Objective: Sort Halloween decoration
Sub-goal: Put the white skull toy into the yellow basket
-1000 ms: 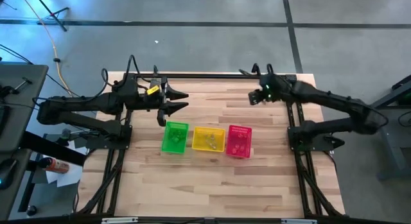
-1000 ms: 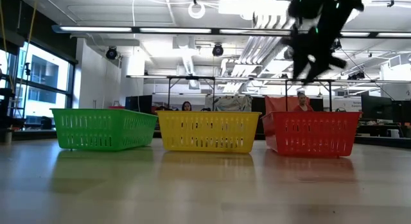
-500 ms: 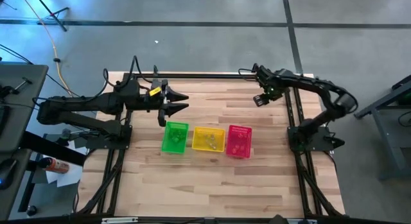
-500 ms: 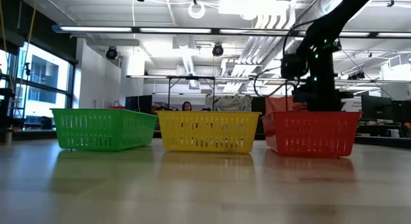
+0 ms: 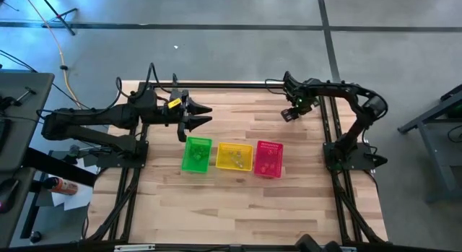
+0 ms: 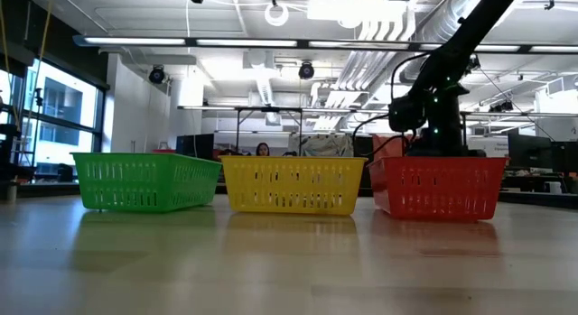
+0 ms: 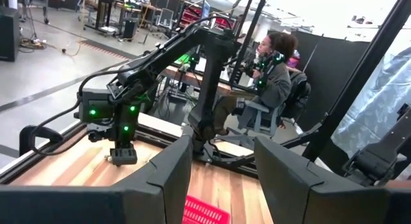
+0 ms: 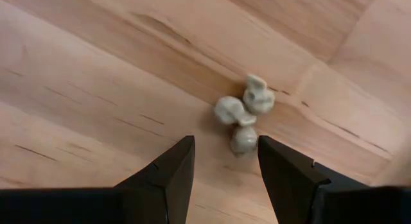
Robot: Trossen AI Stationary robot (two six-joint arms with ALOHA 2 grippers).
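Note:
Three tiny pale trinkets of the Halloween decoration (image 8: 241,115) lie bunched together on the bare wood near the table's far right corner. My right gripper (image 8: 225,163) points down just above them, open, with nothing between its fingers; the high view places it at the far right (image 5: 289,113). My left gripper (image 5: 206,115) hangs level and open over the far left of the table, beyond the green basket (image 5: 196,154). The yellow basket (image 5: 234,157) and pink basket (image 5: 268,158) stand beside it, with small things inside them.
The three baskets stand in a row at mid-table: green (image 6: 144,181), yellow (image 6: 291,184), pink (image 6: 438,187). A dark frame rail (image 5: 238,85) runs along the far edge. In the left wrist view a seated person (image 7: 273,76) shows beyond the table.
My right gripper has sunk from high over the table to just above the wood at the far right and has tipped from slanting to pointing down, its arm folding back toward its base. Its fingers have stayed open.

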